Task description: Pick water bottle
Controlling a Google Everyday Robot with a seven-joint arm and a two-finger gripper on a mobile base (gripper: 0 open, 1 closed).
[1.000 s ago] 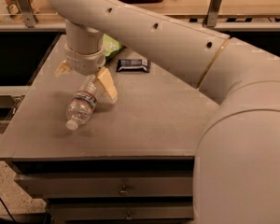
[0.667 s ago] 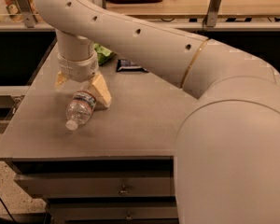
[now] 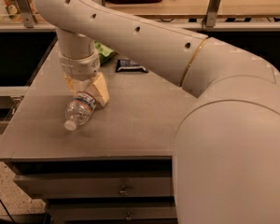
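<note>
The water bottle (image 3: 78, 112) lies on its side on the grey table (image 3: 140, 120), with its white cap pointing to the front left and its label end toward the back right. My gripper (image 3: 87, 96) has come down from above over the bottle's label end. One tan finger (image 3: 101, 90) is on the bottle's right and the other is on its left, not yet both pressed against it. The bottle still rests on the tabletop. The bottle's base is hidden by the gripper.
A dark snack bar (image 3: 130, 66) lies behind the gripper, and a green bag (image 3: 105, 53) is partly hidden by the arm. My large white arm (image 3: 224, 125) covers the table's right side. Drawers (image 3: 121, 190) sit below the front edge and a shelf rail (image 3: 233, 24) runs behind.
The gripper has moved down onto the bottle and its fingers have come closer together around the label end. The bottle has stayed in place.
</note>
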